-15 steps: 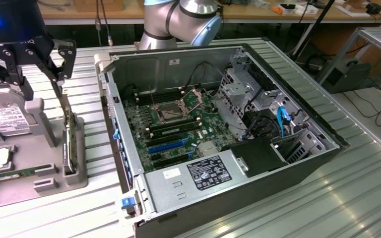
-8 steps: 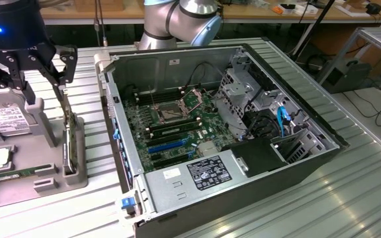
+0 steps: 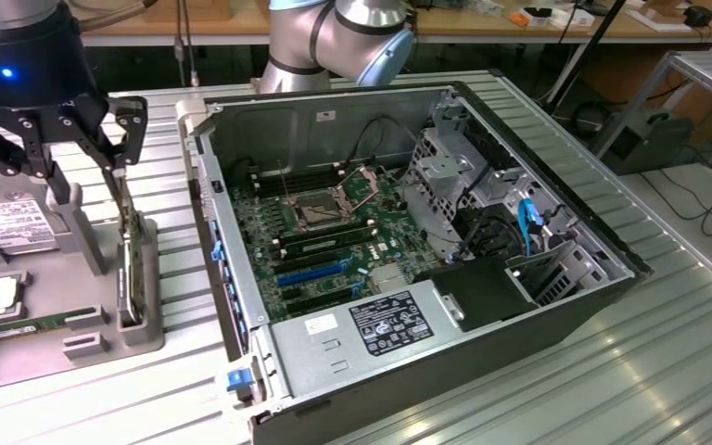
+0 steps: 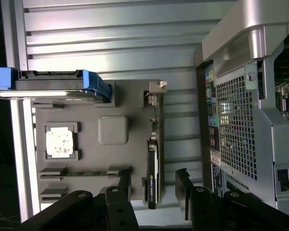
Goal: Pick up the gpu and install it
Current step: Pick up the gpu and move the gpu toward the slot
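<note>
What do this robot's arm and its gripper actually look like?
The arm is a stout silver-grey metal tube with a rounded joint capped in pale blue. The gripper is a black cylindrical body with a small glowing blue light, ending in black jointed fingers built from bolted linkage bars.

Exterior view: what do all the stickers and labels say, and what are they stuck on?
No text here can be read.
Black power supply label: print too small to read.
White hard drive label: print too small to read.
White sticker inside the computer case: too small to read.
</note>
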`<act>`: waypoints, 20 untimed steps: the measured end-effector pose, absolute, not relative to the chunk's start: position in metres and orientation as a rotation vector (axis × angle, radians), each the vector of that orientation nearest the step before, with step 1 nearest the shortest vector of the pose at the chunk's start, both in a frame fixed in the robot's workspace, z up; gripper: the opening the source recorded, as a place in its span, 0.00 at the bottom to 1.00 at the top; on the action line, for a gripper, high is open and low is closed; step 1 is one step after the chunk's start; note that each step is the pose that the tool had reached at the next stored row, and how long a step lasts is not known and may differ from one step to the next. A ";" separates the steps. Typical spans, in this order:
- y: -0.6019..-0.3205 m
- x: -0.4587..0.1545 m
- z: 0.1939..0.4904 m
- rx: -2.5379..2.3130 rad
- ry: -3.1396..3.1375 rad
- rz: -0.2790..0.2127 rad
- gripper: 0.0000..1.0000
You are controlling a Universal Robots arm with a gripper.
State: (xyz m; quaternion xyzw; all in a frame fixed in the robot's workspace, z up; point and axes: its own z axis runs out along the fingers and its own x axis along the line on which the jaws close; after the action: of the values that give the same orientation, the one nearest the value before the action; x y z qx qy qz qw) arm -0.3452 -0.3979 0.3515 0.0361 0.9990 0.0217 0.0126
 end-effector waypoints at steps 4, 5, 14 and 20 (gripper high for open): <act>-0.398 -0.345 0.348 0.112 3.114 0.068 0.50; -0.398 -0.345 0.347 0.112 3.114 0.068 0.50; -0.401 -0.345 0.340 0.112 3.114 0.068 0.50; -0.404 -0.345 0.332 0.113 3.114 0.068 0.50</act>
State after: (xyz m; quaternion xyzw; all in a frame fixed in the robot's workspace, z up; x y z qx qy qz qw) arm -0.3452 -0.4039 0.3325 0.0361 0.9990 0.0217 0.0126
